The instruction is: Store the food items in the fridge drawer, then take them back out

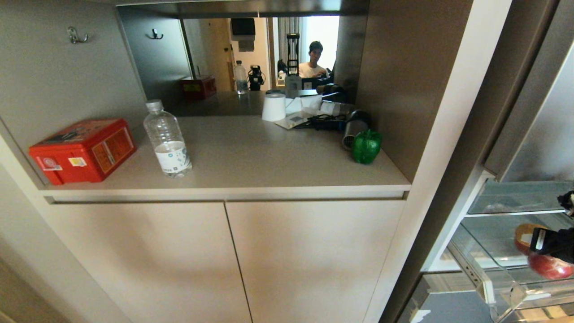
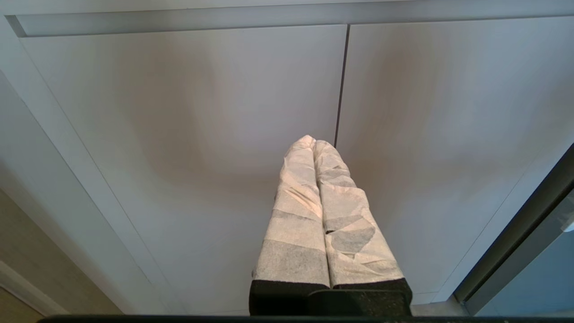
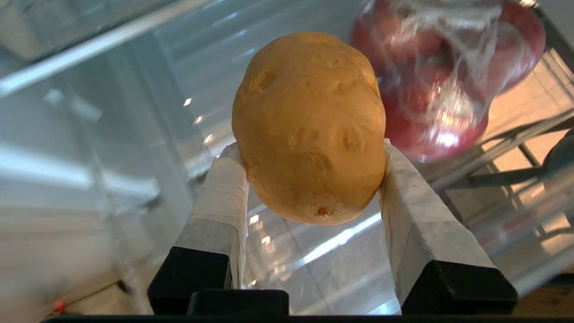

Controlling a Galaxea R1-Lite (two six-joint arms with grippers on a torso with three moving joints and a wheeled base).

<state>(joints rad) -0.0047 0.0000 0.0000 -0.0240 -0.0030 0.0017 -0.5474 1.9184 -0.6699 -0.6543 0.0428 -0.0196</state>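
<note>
Tan-brown and dimpled, the potato [image 3: 309, 130] sits clamped between the two tape-wrapped fingers [image 3: 224, 179] of the right gripper [image 3: 309, 157], whose jaws stand about half apart with a pad pressed to each flank of it. In the right wrist view it hangs above the clear plastic of the fridge drawer [image 3: 134, 134], not resting on the floor of the bin. Just beyond it, inside the same see-through plastic, lie several glossy red fruits [image 3: 439, 89]. In the head view the right gripper [image 1: 545, 242] shows only at the far right edge, down in the open fridge, with the red fruits [image 1: 549, 265] under it and the whitish front rim of the drawer [image 1: 489, 291] nearer the camera.

The left gripper [image 2: 314, 143] is parked low before the pale cabinet doors [image 2: 179, 134], its wrapped fingers pressed together with nothing between them.

Farther back, on the counter [image 1: 269, 166] above those doors, the dark-green bell pepper [image 1: 366, 146] stands near the right-hand wall, just beside a grey metal cylinder [image 1: 354, 128]. A clear water bottle [image 1: 167, 139] stands upright towards the left, and a red box [image 1: 83, 150] lies left of it. At the back sits a white roll [image 1: 274, 106] beside loose papers and cables [image 1: 314, 117], and in the mirror behind them a seated person [image 1: 314, 60] is in view
</note>
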